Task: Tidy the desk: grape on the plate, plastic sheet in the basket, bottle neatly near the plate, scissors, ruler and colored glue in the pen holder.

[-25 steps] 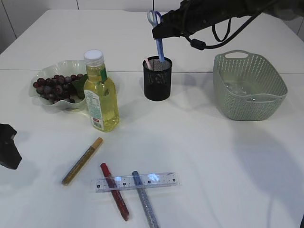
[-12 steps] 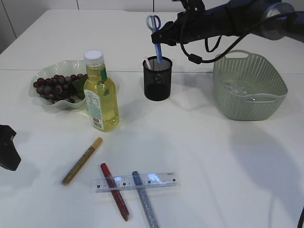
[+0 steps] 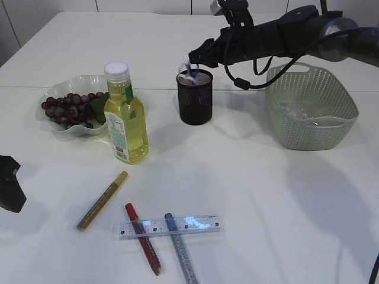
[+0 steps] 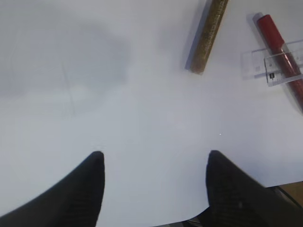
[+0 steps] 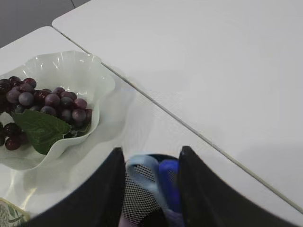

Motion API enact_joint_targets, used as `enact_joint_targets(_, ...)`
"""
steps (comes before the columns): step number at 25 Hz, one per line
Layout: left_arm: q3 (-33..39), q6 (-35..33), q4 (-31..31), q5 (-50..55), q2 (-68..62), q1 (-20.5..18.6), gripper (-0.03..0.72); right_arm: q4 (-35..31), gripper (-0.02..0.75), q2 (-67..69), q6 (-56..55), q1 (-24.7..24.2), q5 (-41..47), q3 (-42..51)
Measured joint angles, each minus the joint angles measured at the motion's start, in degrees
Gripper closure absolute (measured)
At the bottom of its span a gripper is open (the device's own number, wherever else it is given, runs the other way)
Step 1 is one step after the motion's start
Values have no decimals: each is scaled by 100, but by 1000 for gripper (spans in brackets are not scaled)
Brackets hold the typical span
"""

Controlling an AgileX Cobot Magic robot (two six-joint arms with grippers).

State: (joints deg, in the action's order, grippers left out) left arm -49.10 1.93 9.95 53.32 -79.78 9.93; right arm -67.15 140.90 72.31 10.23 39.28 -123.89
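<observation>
Our left gripper (image 4: pixel 154 182) waits wide open and empty over the table's left edge, just beside the gold glue pen (image 4: pixel 207 34). Toward the far edge, our right gripper (image 5: pixel 150 189), jaws parted above the scissors (image 5: pixel 158 182), hovers over the pen holder (image 3: pixel 195 97), where they stand, likely just released.

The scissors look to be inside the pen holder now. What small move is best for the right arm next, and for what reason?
Probably lift the right gripper straight up and away. The scissors already sit in the pen holder with their handles below the jaws, which look parted. The ruler and the glue pens remain on the table.
</observation>
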Motion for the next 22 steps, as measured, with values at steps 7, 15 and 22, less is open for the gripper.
enact_joint_targets(7,0,0,0,0,0,0,200,-13,374,3,84,0,113,0)
enact_joint_targets(15,0,0,0,0,0,0,200,2124,372,-582,-3114,0,753,0)
enact_joint_targets(22,0,0,0,0,0,0,200,4807,384,-1603,-6007,265,2547,0)
